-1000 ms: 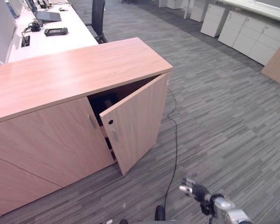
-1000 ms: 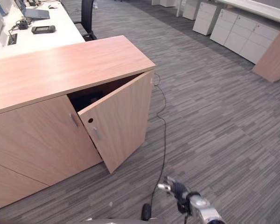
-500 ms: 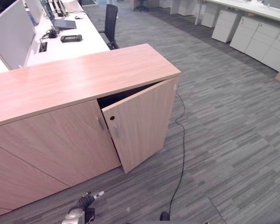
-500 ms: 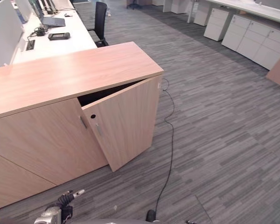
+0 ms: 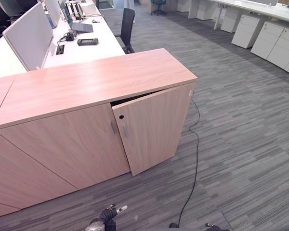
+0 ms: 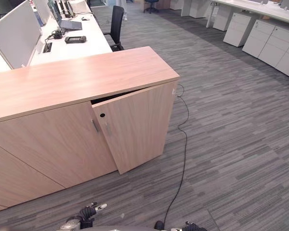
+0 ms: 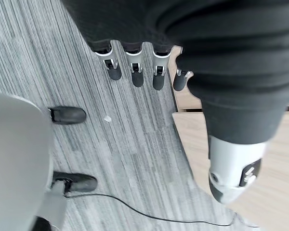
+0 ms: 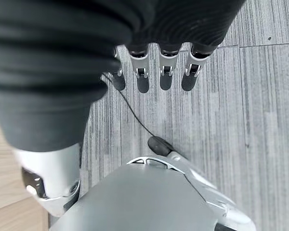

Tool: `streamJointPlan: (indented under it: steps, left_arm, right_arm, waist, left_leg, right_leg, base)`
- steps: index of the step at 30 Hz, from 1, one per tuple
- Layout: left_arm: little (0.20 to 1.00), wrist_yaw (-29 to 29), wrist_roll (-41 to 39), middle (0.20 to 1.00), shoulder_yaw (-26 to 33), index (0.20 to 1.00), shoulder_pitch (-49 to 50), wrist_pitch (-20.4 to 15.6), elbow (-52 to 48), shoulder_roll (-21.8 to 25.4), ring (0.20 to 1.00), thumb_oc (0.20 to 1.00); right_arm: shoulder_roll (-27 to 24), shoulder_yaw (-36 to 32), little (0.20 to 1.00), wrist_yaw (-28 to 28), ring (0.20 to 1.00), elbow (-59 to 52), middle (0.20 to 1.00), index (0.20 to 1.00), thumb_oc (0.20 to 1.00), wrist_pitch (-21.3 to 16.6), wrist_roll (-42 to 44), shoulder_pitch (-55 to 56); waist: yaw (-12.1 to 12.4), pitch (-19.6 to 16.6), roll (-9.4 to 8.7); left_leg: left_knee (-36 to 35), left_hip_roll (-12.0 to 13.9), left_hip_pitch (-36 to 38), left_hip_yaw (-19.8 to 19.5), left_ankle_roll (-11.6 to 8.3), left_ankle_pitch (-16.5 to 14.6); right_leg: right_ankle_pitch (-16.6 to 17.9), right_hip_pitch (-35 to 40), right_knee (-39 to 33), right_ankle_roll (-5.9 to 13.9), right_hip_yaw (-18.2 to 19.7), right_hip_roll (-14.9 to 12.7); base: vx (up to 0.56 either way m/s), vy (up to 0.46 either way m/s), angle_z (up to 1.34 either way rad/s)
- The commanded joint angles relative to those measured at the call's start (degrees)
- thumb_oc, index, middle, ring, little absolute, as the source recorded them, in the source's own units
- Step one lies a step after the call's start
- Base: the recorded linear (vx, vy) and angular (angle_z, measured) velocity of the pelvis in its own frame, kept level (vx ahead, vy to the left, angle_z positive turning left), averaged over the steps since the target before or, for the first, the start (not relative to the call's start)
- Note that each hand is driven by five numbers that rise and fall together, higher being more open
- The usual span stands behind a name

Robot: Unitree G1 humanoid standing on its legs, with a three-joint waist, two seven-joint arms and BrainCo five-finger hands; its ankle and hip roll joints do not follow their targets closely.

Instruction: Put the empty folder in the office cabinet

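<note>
Since the earlier frames the cabinet door (image 5: 151, 127) had swung nearly closed, leaving a narrow dark gap at its top edge. You had both hands down low, apart from the office cabinet (image 5: 94, 79): the left hand (image 7: 135, 72) and right hand (image 8: 154, 77) each hung with straight, relaxed fingers, holding nothing. You could not see the folder anywhere, likely inside already. Being empty, it should handle light and slightly floppy; grip it by the spine.

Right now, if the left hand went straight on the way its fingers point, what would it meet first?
Probably the grey carpet floor: the left hand hangs open with fingers pointing down at it. The cabinet door stands ahead and to the side, though depth is hard to judge.
</note>
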Motion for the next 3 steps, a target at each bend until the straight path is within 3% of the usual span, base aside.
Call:
streamJointPlan:
  steps: [1,3]
  left_arm:
    - [1.000,-0.09,3.28,1.000,0.90,1.000,-3.83,-2.00,2.45,0.95,1.000,1.000]
    - [1.000,-0.07,3.82,1.000,0.79,1.000,-3.85,-2.10,2.71,0.90,1.000,1.000]
  right_arm:
    - [1.61,3.21,1.000,-0.57,1.000,2.28,1.000,1.000,1.000,-1.30,0.22,-1.87]
    - [1.27,3.23,1.000,-0.60,1.000,2.12,1.000,1.000,1.000,-1.49,-0.05,-1.82]
  waist:
    - [0.13,-0.05,-4.02]
    - [0.05,0.03,-3.86]
  left_leg:
    - [-0.46,-3.68,-0.24,0.23,0.47,-3.20]
    - [-0.46,-3.63,-0.06,0.32,0.43,-3.28]
  right_leg:
    - [-3.34,0.98,0.03,7.03,2.88,-2.90]
    - [-3.42,1.10,0.03,7.05,2.86,-2.90]
  base:
    - [0.00,0.000,0.00]
    - [0.00,0.000,0.00]
